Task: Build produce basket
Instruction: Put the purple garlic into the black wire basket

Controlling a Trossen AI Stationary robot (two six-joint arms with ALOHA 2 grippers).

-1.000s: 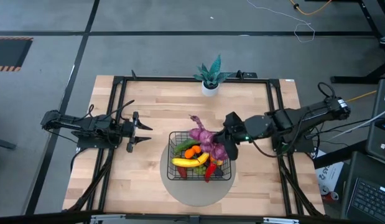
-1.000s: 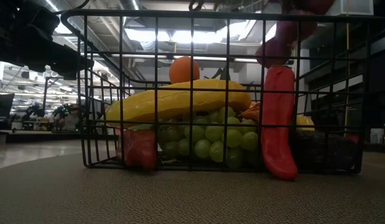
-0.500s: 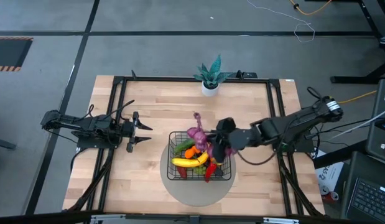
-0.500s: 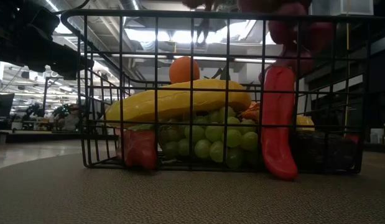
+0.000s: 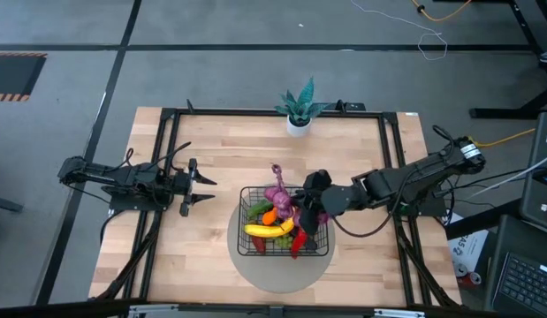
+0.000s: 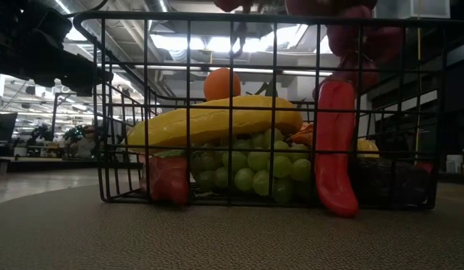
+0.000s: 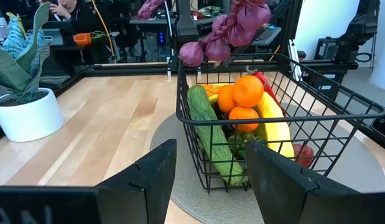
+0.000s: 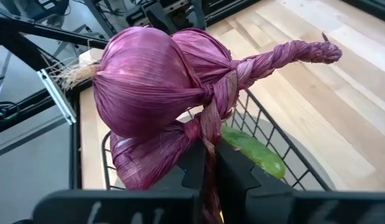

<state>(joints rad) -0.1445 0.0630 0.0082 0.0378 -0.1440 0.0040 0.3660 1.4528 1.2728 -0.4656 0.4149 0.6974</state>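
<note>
The black wire basket (image 5: 255, 246) stands on a round grey mat, filled with produce: a yellow banana (image 5: 269, 229), green grapes (image 6: 254, 169), oranges (image 7: 245, 93), a cucumber (image 7: 208, 134) and a red pepper (image 6: 334, 142). A purple lumpy string of bulbs (image 5: 279, 190) hangs over the basket's far right part, with my right gripper (image 5: 305, 212) shut on it. It also shows in the left wrist view as the string (image 7: 232, 25) above the rim. My left gripper (image 5: 202, 185) waits open to the left of the basket. My right gripper pinches a strand of the string's braided stalk (image 8: 209, 134) between its two fingers, just beneath the big bulbs (image 8: 148, 87). The fingers slant down from the table's right side. The string is held up over the basket, its twisted tail (image 8: 292, 53) pointing toward the far edge.
A potted plant in a white pot (image 5: 299, 110) stands at the table's far edge behind the basket. Black frame rails (image 5: 167, 141) run along the table's sides. Bare wood (image 5: 229, 155) lies between the basket, the plant and my left gripper.
My right gripper has moved toward the table's left edge and down, tipping more downward, lowering the purple string above the basket's contents. The string now sits lower over the basket. The basket and its produce have stayed put.
</note>
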